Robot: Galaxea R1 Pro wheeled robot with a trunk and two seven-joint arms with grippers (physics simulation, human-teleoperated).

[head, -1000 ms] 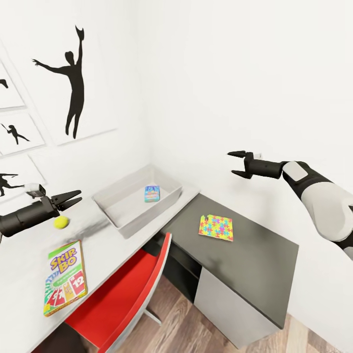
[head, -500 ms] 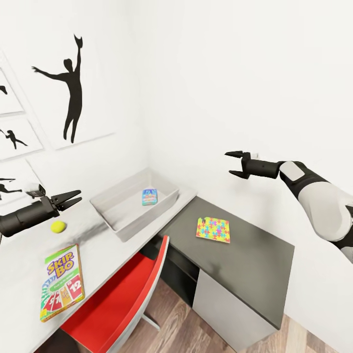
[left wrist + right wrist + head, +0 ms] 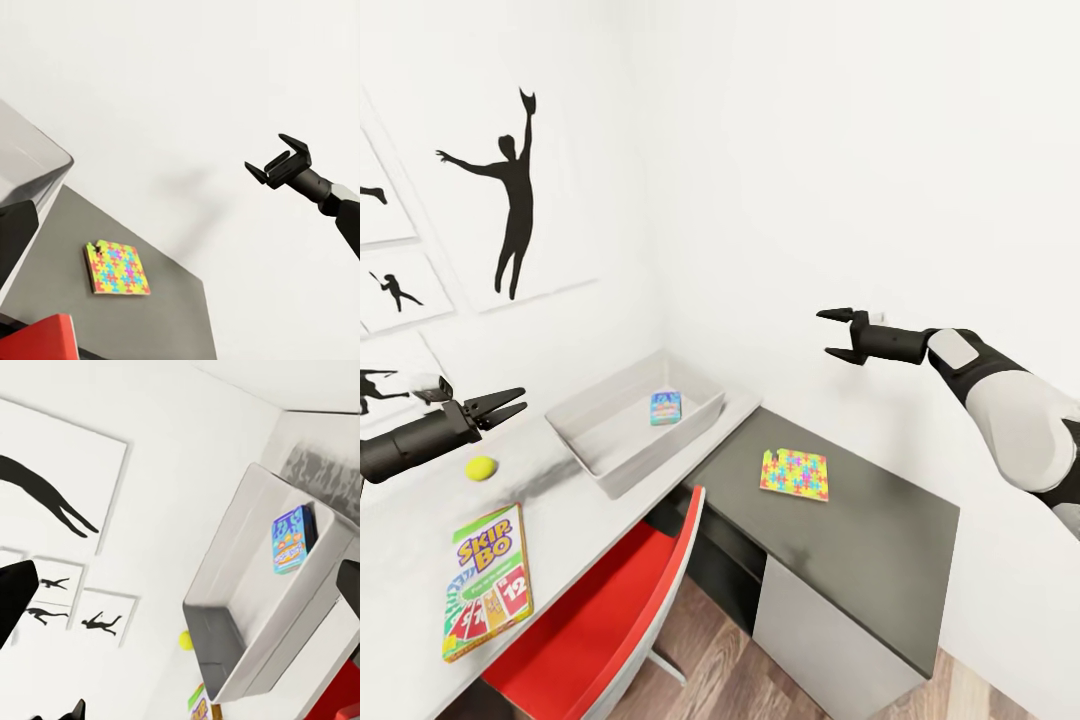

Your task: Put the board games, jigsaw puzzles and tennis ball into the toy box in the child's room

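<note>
On the pale top of the table (image 3: 420, 545), the light-grey toy box (image 3: 600, 428) sits in the corner with a small blue board game (image 3: 666, 407) inside; the right wrist view shows that blue game (image 3: 289, 540) in the box (image 3: 225, 607). A Skip-Bo board game (image 3: 486, 580) lies near the front edge, and the tennis ball (image 3: 481, 467) sits beside it. One jigsaw puzzle (image 3: 794, 474) lies on the dark lower section (image 3: 860, 540). My left gripper (image 3: 510, 404) hangs open above the ball. Up by the wall my right gripper (image 3: 838, 333) is open and empty. The bed is out of view.
A red chair (image 3: 600, 610) is pushed under the table's front edge. White walls close off the corner, the left one hung with silhouette pictures (image 3: 510, 180). Wooden floor (image 3: 720, 660) shows below the desk.
The whole picture has shifted slightly, so the head camera moved. Both grippers hold about the same poses, open and empty.
</note>
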